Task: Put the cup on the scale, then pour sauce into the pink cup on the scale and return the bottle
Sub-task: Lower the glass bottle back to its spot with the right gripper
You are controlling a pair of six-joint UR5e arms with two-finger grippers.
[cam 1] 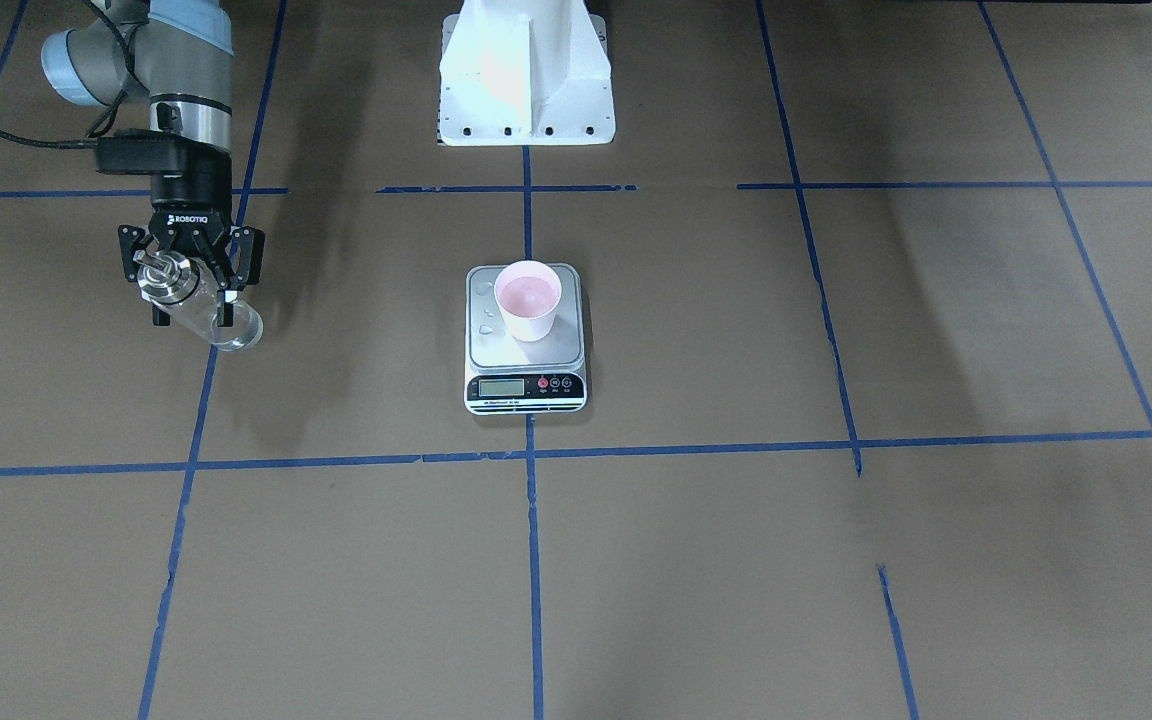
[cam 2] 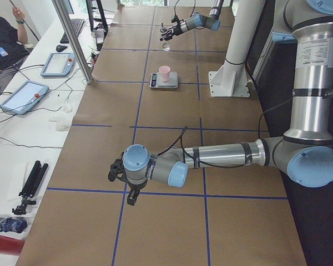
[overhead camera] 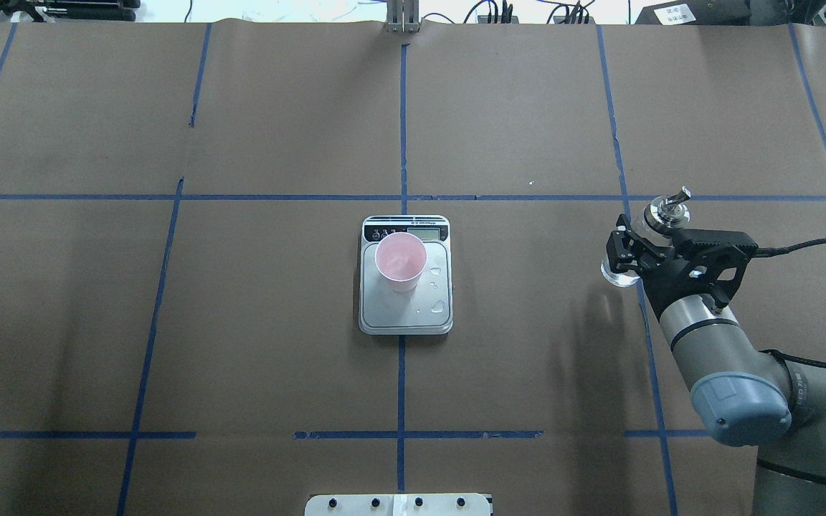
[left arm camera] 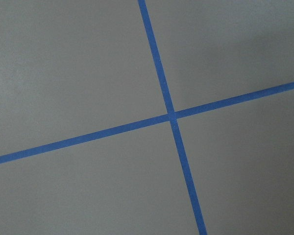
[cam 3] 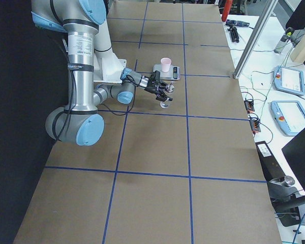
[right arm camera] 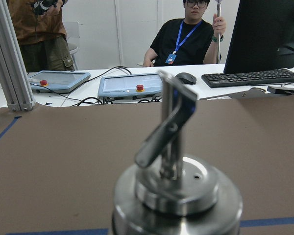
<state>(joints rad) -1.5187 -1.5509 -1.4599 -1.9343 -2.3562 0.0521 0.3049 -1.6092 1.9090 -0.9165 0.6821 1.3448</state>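
**Q:** What is shown at the left?
**A:** The left gripper [cam 2: 119, 176] is seen only from the side, well above the table [overhead camera: 241, 322]. How far its fingers are parted cannot be told (only crossed blue tape [left arm camera: 171, 116] is shown beneath them).

**Q:** At the centre?
**A:** The cup [overhead camera: 400, 259] is set upright on the scale [overhead camera: 406, 315], with clear drops [overhead camera: 438, 307] lying on the platform beside it. Both are well apart from either gripper's fingers.

**Q:** At the right?
**A:** The bottle [overhead camera: 617, 272] is clamped, tilted, by the right gripper [overhead camera: 634, 247]. The fingers are closed on its glass body, and the metal cap [overhead camera: 665, 211] projects past them.
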